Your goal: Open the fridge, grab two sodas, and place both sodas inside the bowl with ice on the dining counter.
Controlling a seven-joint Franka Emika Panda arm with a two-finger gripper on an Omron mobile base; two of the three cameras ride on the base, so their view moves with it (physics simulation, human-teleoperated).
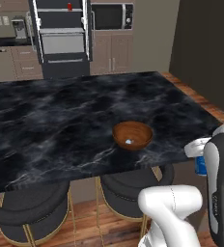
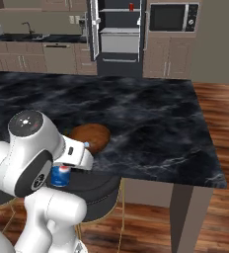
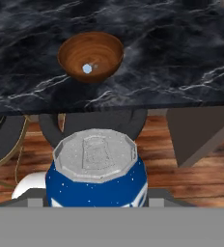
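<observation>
My gripper (image 2: pixel 62 169) is shut on the blue soda (image 3: pixel 95 170), holding it upright in front of the dining counter (image 1: pixel 61 116) and lower than its edge. The can's silver top faces the hand camera, and the fingertips show on either side of the can. On the counter near its front edge sits the reddish-brown bowl (image 1: pixel 132 135), holding one small ice cube (image 3: pixel 87 68). The bowl (image 3: pixel 90 54) lies straight ahead of the can. Across the room, the dark fridge (image 2: pixel 119 34) stands open, and the red soda (image 2: pixel 131 6) is on an upper shelf.
Round black stools (image 1: pixel 32 208) with gold legs stand under the counter's front edge, one (image 2: pixel 99 190) right below the held can. A counter support panel (image 3: pixel 201 132) is to the right. A microwave (image 2: pixel 173 17) and wood cabinets (image 1: pixel 111 53) flank the fridge.
</observation>
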